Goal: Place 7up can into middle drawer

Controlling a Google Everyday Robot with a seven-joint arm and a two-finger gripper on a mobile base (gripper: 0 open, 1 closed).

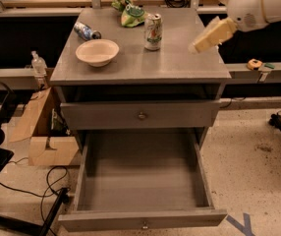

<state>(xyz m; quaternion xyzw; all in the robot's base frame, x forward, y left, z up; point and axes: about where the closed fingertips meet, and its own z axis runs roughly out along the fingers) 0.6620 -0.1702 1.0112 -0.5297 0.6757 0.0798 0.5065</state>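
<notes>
Surface [180,65]: plain grey.
Middle drawer [140,176]: same grey inside and on the front.
7up can [153,31]: pale white-green sides, green-red mark, silver top.
Bowl [97,51]: cream.
Snack bag [129,14]: green.
Can on its side: blue and silver.
Gripper [199,43], over the surface's right side: cream-yellow, on a white arm [263,4].
Floor [248,151]: speckled beige.

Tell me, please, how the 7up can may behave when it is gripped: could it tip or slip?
The 7up can stands upright and narrow on the cabinet top, so a sideways push would probably tip it and let it roll. Its smooth sides look slippery. The gripper hovers beside it, not touching.
</notes>
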